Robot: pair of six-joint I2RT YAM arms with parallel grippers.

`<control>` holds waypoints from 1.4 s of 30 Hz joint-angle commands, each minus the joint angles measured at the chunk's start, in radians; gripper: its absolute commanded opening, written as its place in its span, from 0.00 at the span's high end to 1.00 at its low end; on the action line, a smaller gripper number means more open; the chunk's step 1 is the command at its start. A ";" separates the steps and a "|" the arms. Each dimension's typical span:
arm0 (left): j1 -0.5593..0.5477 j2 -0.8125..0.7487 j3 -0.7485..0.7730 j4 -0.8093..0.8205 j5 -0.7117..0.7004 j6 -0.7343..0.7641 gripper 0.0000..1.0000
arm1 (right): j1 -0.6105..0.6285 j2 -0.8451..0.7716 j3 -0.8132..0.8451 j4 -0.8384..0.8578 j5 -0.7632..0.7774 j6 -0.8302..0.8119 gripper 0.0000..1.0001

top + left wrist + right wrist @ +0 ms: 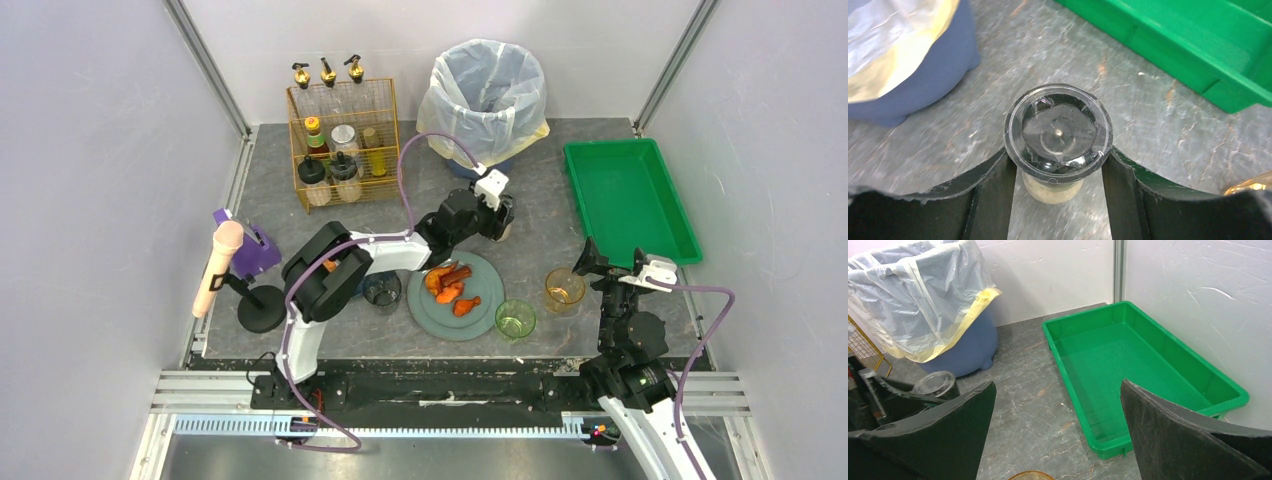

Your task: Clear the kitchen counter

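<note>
Worktop (560, 215): a dark veined slab, still loaded. A bin (487, 90) stands at its far edge, a wire rack (343, 150) of bottles towards the far-left corner, and a green tray (620, 190) at the far-right corner.
Near edge: a plate (440, 318) of orange food is set there, with a green cup (515, 319) and an amber cup (565, 288) to its right.
Jar (1058, 131): small and clear-lidded, it is found mid-worktop, just in front of the bin.
Axis: the jar is held upright, its lid facing the left wrist camera.
Left pincer (1059, 152): one finger is placed on each side of the jar. The dark collar under the lid fills the gap between them, so the jar is judged to be grasped.
Lift: whether the jar's base is off the slab cannot be told.
Right pincer (1057, 384): it is spread wide with nothing between its fingers, near the front-right corner by the amber cup, and is aimed at the tray.
Nearer arm: the left; the right is well apart from the jar.
Key relation: from the jar, the rack lies towards the far-left corner and the tray towards the far-right. A carry to the rack is judged likely.
Risk: the bin stands just beside the jar and could be brushed.
</note>
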 commanded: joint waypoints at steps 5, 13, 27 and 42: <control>0.034 -0.223 -0.186 0.205 -0.183 0.018 0.83 | 0.006 -0.168 0.032 0.005 0.003 0.001 0.02; 0.077 -0.336 -0.291 0.244 -0.238 0.014 0.82 | 0.006 -0.168 0.029 0.005 0.004 0.000 0.02; 0.193 -0.549 -0.307 0.139 -0.323 0.033 0.81 | 0.006 -0.168 0.026 0.013 0.003 -0.004 0.02; 0.370 -0.590 -0.253 0.078 -0.320 0.037 0.80 | 0.006 -0.168 0.021 0.021 0.004 -0.009 0.02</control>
